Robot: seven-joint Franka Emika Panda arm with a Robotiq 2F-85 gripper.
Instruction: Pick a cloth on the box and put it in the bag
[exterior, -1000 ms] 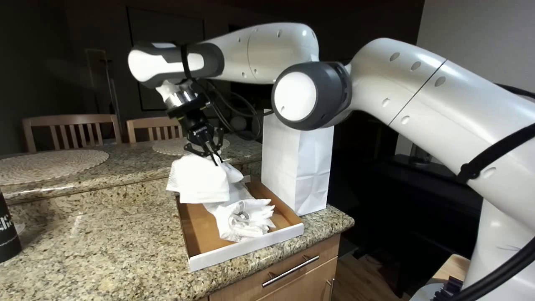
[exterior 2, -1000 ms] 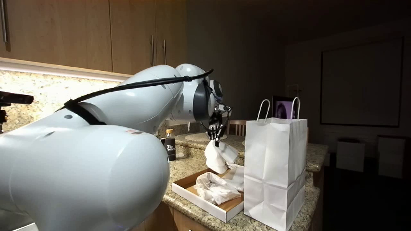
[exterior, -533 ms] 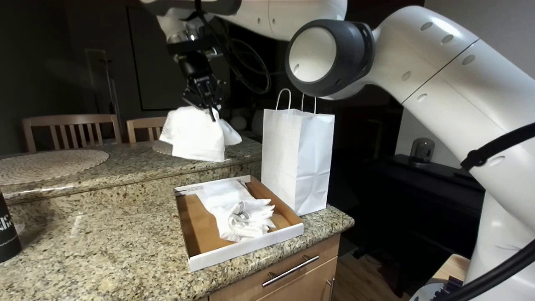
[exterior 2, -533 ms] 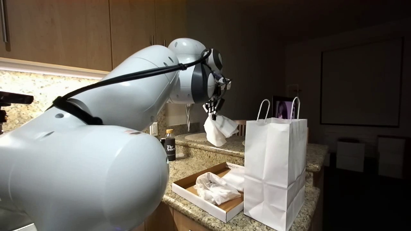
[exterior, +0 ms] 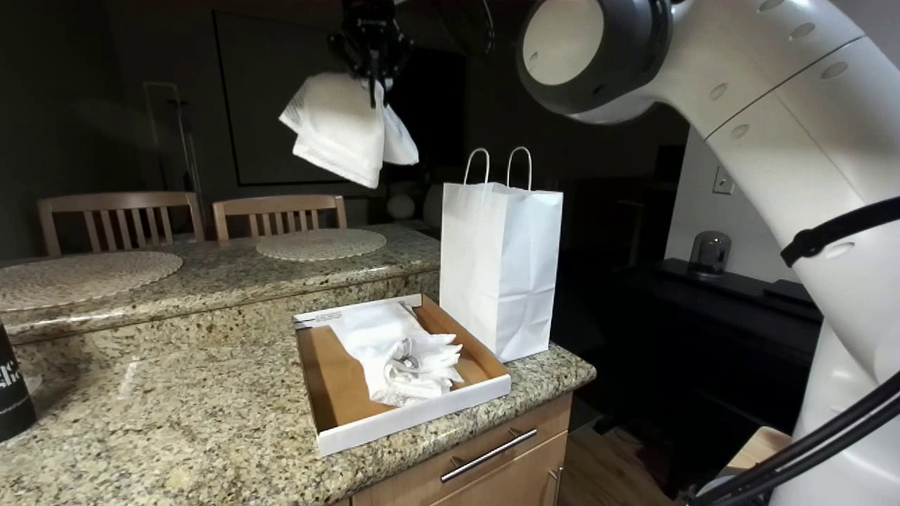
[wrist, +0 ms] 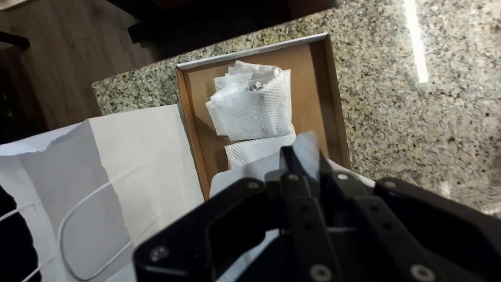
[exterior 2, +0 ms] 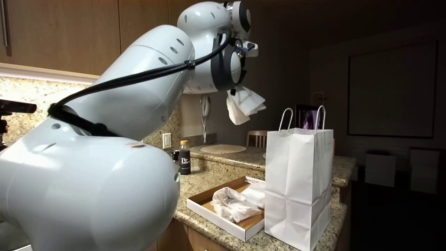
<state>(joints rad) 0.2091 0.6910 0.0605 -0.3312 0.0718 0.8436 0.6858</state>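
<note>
High above the counter hangs a white cloth (exterior: 337, 130), (exterior 2: 248, 101), its folds drooping from my gripper (exterior: 376, 98). In the wrist view a corner of that cloth (wrist: 308, 149) sticks up between the fingertips, so the gripper (wrist: 303, 158) is shut on it. Below lies the shallow box (exterior: 415, 424), (exterior 2: 216, 218), brown inside with a white rim. More folded white fabric (wrist: 254, 109), partly mesh, rests in it. The tall white bag (exterior: 485, 260), (exterior 2: 296, 174) stands upright against the box's side, mouth open and handles up. In the wrist view the bag (wrist: 148, 149) is left of the gripper.
Two looped handles (exterior: 478, 163) rise above the bag's rim. A dark bottle (exterior 2: 185, 162) stands on the counter (exterior: 176, 414). Woven placemats (exterior: 321, 244) lie on the raised ledge, with chairs (exterior: 278, 207) behind. The counter's edge runs close beside the box and bag.
My gripper has risen well above the box with the cloth, moving slightly toward the bag's side. The cloth has lifted clear of the box and swings a little. Box and bag have stayed put.
</note>
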